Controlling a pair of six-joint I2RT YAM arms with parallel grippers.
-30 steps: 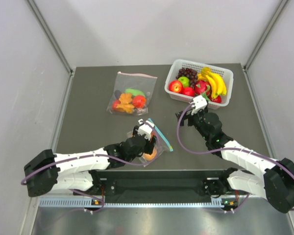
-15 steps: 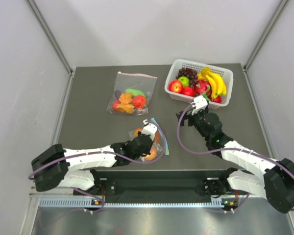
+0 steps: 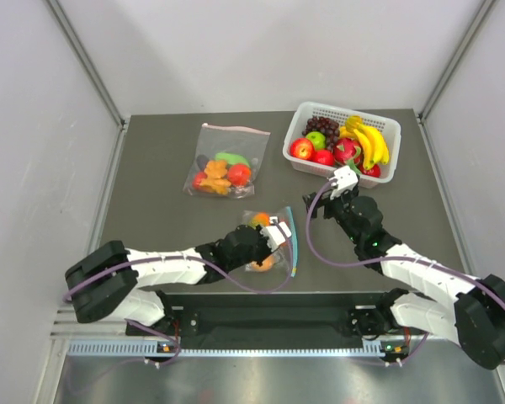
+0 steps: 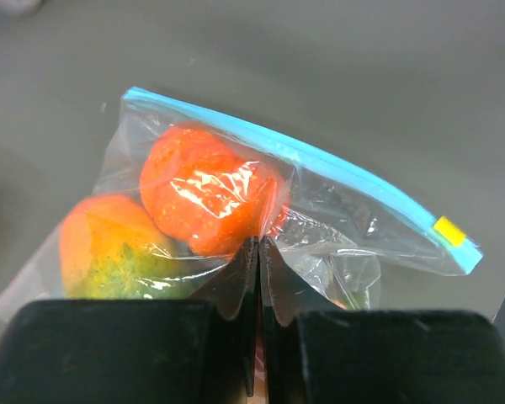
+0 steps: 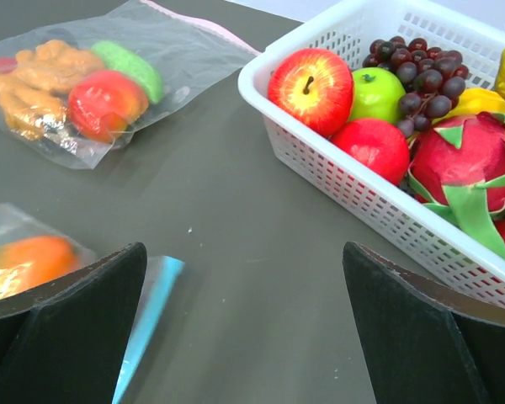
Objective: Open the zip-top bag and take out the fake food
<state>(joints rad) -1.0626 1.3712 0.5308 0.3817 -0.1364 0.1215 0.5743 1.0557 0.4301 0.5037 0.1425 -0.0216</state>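
Plastic of the zip-top bag (image 4: 328,210) sat clenched in the left gripper (image 4: 258,252), which had dragged it slightly toward the wide-spread right gripper (image 5: 248,328). Fake food (image 4: 206,189) lay just ahead of the pinch, with the zip strip (image 4: 320,164) beyond it apparently still sealed, ready for a two-gripper pull.

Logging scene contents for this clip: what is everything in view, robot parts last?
zip-top bag: one, clear with teal-blue strip, near-centre table
fake food: at least two, orange-red and orange-green, inside that bag
larger bag: one, clear with pink strip, far side, left of centre
toy pieces: several, red, green, tan, inside the larger bag
basket: one, white, far right
fruit: many, mixed colours, in the basket
table: one, dark grey
left gripper: black, shut on the zip-top bag
right gripper: black, open, empty
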